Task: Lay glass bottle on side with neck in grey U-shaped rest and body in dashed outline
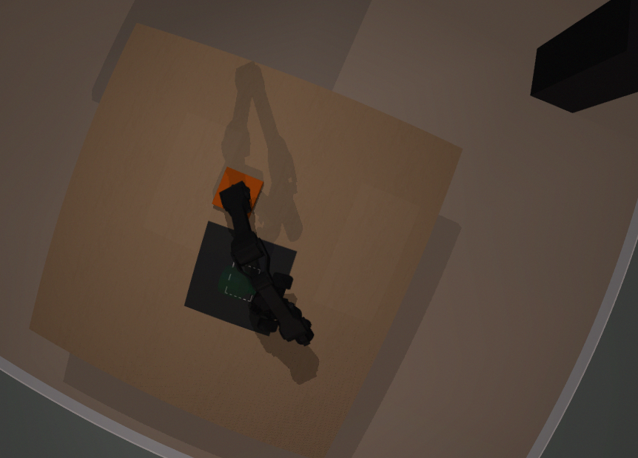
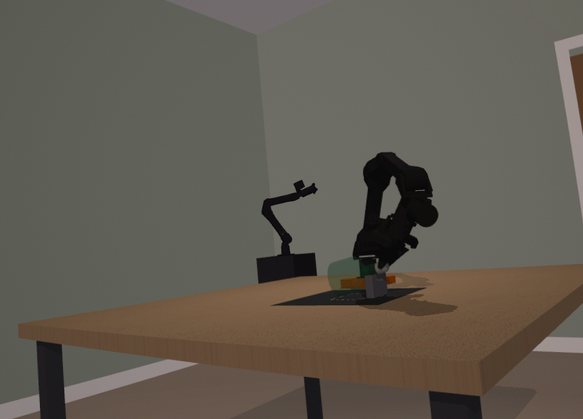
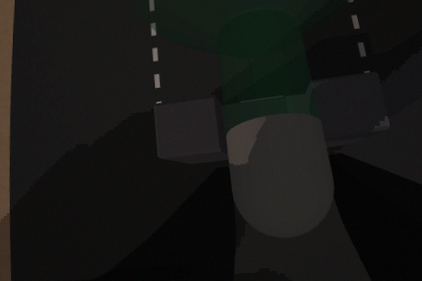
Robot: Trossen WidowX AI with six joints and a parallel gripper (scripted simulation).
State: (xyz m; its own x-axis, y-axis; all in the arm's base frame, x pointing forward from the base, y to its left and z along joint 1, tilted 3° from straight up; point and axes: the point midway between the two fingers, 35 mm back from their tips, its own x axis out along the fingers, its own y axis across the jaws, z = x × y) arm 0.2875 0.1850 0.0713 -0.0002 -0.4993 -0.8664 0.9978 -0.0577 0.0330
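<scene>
Showing translucent green, bottle (image 1: 234, 283) (image 2: 344, 274) (image 3: 261, 60) lies near-level (pale-capped).

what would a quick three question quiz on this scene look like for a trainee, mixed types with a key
1. True or false: the green glass bottle stands upright.
2. Multiple choice: what colour is the flat block on the table? a) blue b) orange c) white
3. Fill in: the claw is shut on the ____.

Key: 1 false; 2 b; 3 bottle
</scene>
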